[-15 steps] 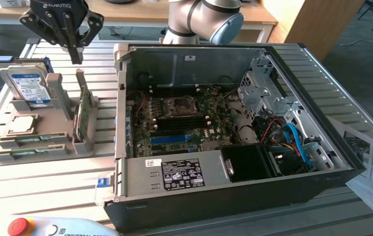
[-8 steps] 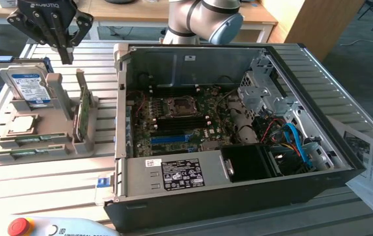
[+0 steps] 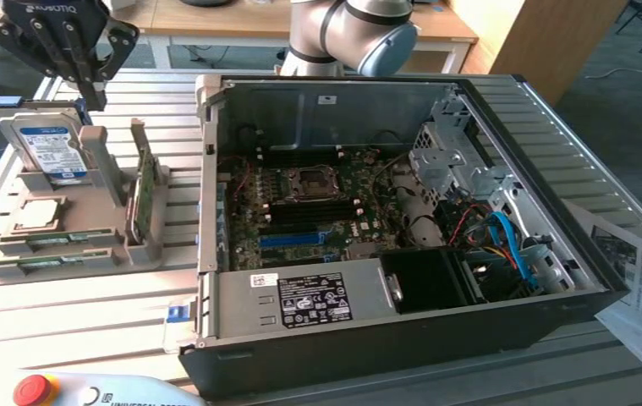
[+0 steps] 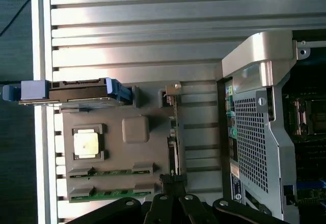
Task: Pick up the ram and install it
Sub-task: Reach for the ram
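Overhead, closed hand near hard drive, ram in tray, card upright

Hand top, arm & pendant cut off by ext. view edges; PSU label text too small

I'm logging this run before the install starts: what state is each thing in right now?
gripper: shut, empty, raised over the gray holder.
hard drive: upright in the holder.
green card: standing on edge in the holder.
CPU: lying flat in its recess.
RAM sticks: both on edge in the holder, not picked up.
computer case: on its side, panel off, open.
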Available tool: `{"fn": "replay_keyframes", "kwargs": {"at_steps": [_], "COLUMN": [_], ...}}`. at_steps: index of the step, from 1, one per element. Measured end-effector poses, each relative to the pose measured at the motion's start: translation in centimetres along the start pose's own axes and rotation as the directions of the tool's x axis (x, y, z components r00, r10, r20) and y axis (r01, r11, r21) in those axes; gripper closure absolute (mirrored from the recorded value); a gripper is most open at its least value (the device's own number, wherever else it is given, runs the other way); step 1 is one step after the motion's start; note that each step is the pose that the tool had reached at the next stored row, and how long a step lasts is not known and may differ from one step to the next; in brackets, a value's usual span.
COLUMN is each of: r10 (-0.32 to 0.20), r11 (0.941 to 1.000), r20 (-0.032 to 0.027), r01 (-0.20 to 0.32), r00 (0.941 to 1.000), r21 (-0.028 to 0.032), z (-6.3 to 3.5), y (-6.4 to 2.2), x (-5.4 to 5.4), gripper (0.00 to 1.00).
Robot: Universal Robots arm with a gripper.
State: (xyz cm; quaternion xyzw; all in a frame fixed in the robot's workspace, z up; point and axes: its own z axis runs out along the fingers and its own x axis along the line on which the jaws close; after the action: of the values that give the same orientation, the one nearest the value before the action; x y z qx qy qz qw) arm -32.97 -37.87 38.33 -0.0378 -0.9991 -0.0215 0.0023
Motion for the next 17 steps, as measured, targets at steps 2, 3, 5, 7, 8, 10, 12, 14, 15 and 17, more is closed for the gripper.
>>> {"fn": "replay_keyframes", "kwargs": {"at_steps": [2, 3, 5, 7, 8, 10, 12, 14, 15, 17], "r10": [0.0, 0.0, 0.0, 0.0, 0.0, 0.0, 0.0, 0.0, 0.0, 0.0], "r11": [1.0, 1.0, 1.0, 1.0, 1.0, 1.0, 1.0, 1.0, 1.0, 1.0], "r20": [-0.0012, -0.0019, -0.0033, -0.0046, -0.0055, -0.007, -0.0086, -0.01, -0.0109, -0.0125], "r01": [0.0, 0.0, 0.0, 0.0, 0.0, 0.0, 0.0, 0.0, 0.0, 0.0], "r00": [1.0, 1.0, 1.0, 1.0, 1.0, 1.0, 1.0, 0.9999, 0.9999, 0.9999], "r21": [0.0, 0.0001, 0.0002, 0.0003, 0.0004, 0.0005, 0.0006, 0.0007, 0.0008, 0.0009], "z": [0.04, 0.05, 0.08, 0.11, 0.12, 0.15, 0.18, 0.22, 0.23, 0.26], "y": [0.0, -0.01, -0.02, -0.03, -0.03, -0.04, -0.04, -0.05, -0.05, -0.06], "x": [0.6, 0.8, 1.4, 1.9, 2.2, 2.8, 3.3, 3.9, 4.2, 4.7], "gripper": [0.89, 0.89, 0.89, 0.89, 0.89, 0.89, 0.89, 0.89, 0.89, 0.89]}}
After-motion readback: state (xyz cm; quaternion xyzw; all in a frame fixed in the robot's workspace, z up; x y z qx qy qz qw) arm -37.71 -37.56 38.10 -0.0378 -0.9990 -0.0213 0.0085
